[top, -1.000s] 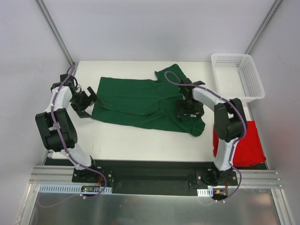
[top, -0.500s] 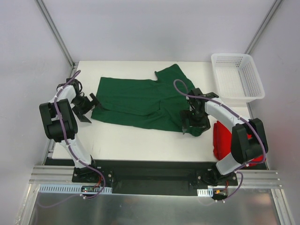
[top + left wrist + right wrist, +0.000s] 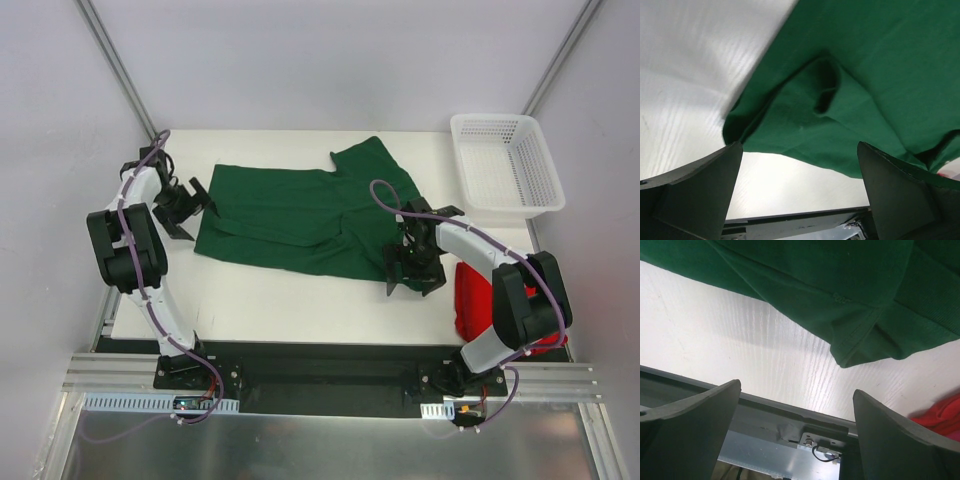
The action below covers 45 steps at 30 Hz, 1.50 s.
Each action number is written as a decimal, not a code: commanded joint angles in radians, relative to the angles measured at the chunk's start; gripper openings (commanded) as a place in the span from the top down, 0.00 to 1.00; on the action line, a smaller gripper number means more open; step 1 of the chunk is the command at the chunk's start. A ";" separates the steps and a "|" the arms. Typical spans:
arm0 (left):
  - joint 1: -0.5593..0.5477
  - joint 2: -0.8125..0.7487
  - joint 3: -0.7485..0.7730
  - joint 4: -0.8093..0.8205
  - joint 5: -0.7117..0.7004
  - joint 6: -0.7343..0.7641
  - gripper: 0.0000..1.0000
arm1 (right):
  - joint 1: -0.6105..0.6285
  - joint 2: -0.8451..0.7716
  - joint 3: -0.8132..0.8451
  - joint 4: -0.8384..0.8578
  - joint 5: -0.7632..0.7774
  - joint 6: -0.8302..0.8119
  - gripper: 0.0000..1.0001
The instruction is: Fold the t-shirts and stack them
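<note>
From above, the green shirt (image 3: 300,215) lies spread between the left gripper (image 3: 189,207) at its side edge and the right gripper (image 3: 411,270) at its near corner; the right arm hides much of a red shirt (image 3: 470,292). In the left wrist view the jaws stand wide apart and empty with a rumpled corner just ahead, so I would drive lower to catch every layer, though their number is unclear. In the right wrist view the jaws are likewise parted and empty, the hem corner just ahead; centre on it before closing.

T-shirt (image 3: 290,215) lies on table (image 3: 300,300); basket (image 3: 505,165) far right, second shirt (image 3: 472,300) before it.
</note>
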 commanded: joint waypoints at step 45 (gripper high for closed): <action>-0.058 -0.006 0.138 0.039 0.014 -0.095 1.00 | -0.003 -0.025 0.007 -0.045 -0.009 -0.042 0.03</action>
